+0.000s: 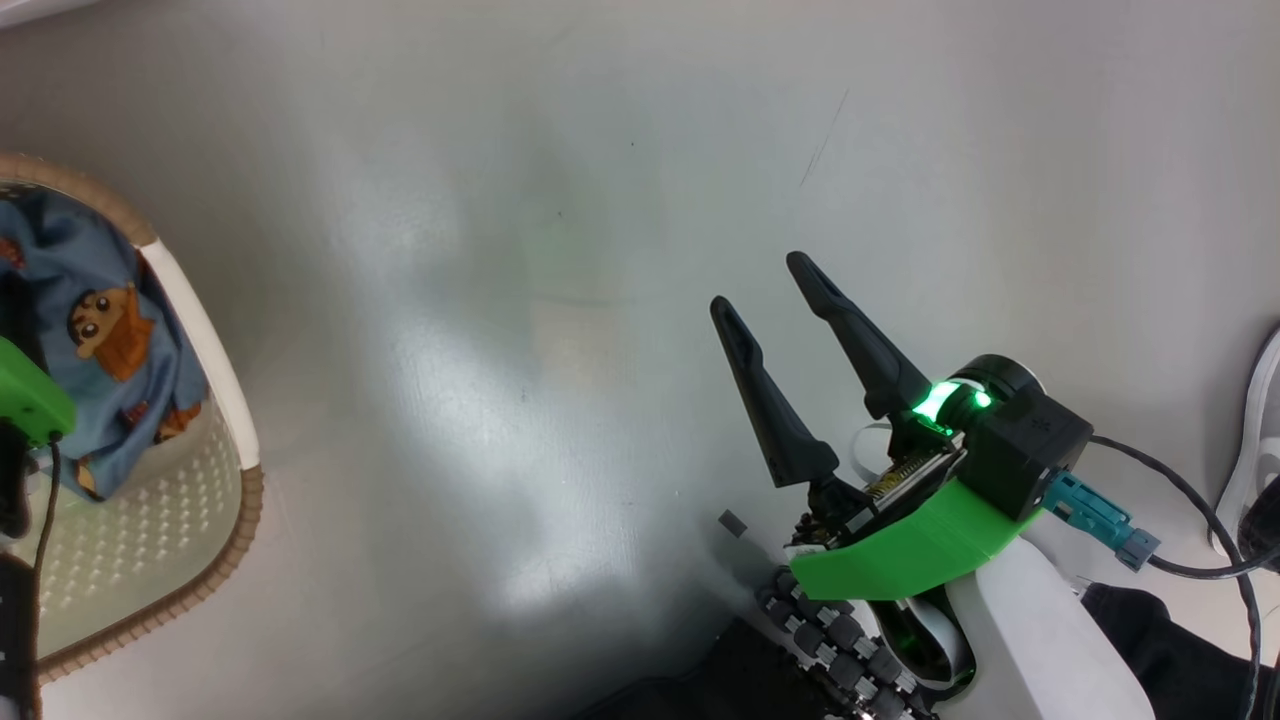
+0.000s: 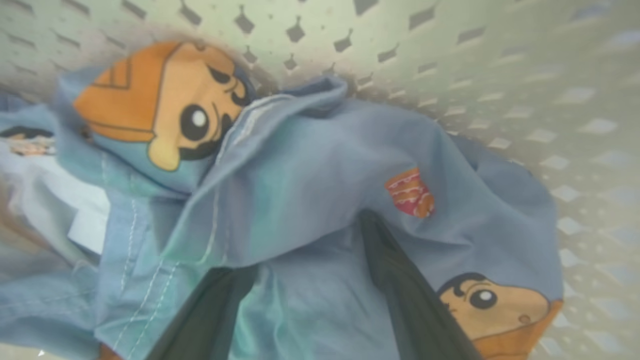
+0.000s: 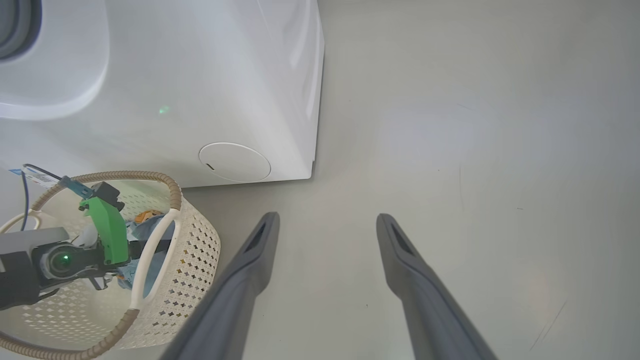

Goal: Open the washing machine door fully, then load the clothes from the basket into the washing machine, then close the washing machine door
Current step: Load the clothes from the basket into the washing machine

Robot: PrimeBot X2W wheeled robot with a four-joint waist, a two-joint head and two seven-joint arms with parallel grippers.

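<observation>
basket (image 3: pixel 195 270) — cream, perforated, brown rim; on floor (image 3: pixel 450 150) at left, just beside washer.
washer (image 3: pixel 200 75) — white box, far left, standing on floor.
clothes (image 2: pixel 310 165) — blue, cartoon print, bunched inside basket.
left pincer (image 2: pixel 305 250) — down in basket; fingers spread wide, only the left one's tip under the blue cloth, a fold lying between them, not clamped.
right pincer (image 1: pixel 760 285) — wide, empty, over bare floor, well right of basket.

Bright diffuse light, glare on floor (image 1: pixel 500 430), clothes (image 2: pixel 310 200) blurred up close
</observation>
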